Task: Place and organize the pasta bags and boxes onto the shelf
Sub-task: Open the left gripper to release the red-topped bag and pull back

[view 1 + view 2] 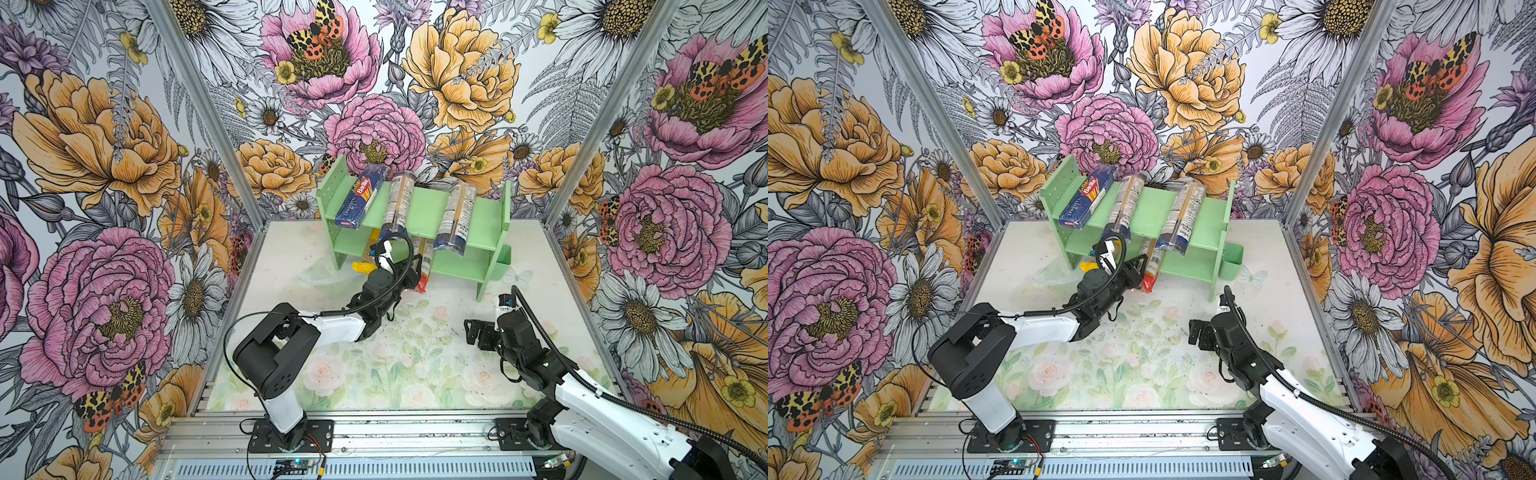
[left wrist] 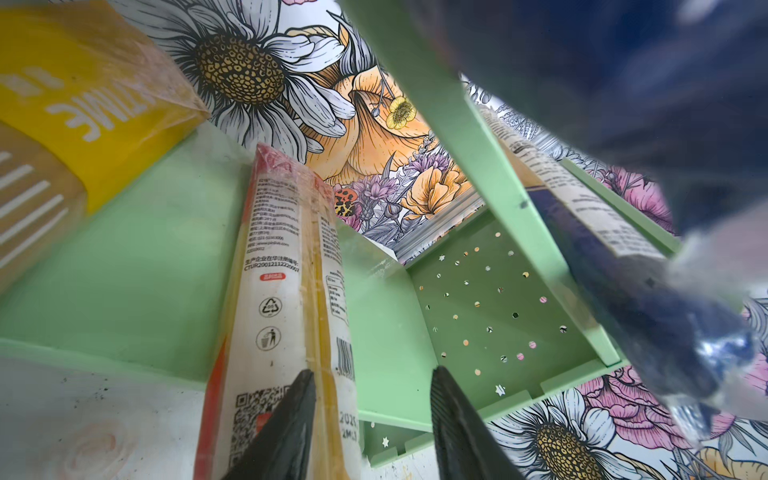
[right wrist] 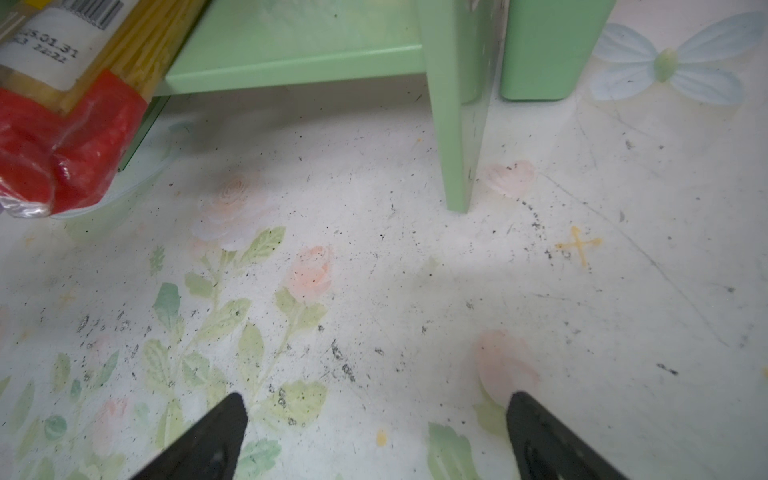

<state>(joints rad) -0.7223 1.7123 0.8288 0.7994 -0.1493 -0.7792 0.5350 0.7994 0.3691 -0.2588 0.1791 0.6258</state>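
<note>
On the flowered counter [image 1: 415, 365], five packs [image 1: 359, 199] are laid on the shelf [image 1: 424, 203]; only tidying seems needed. The left hand [image 2: 372, 370] and right hand [image 3: 376, 395] are held open.

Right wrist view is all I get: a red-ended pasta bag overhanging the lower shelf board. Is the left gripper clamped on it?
Observer: No. In the left wrist view the left gripper has its jaws apart, with a gap beside the red-ended bag.
Operator: Anything on the upper tier?
Observer: In both top views a Barilla box and two navy-ended bags lie across the top board of the shelf, overhanging its front.
Operator: Any other pack on the lower tier?
Observer: A yellow bag lies there, apart from the red-ended bag.
</note>
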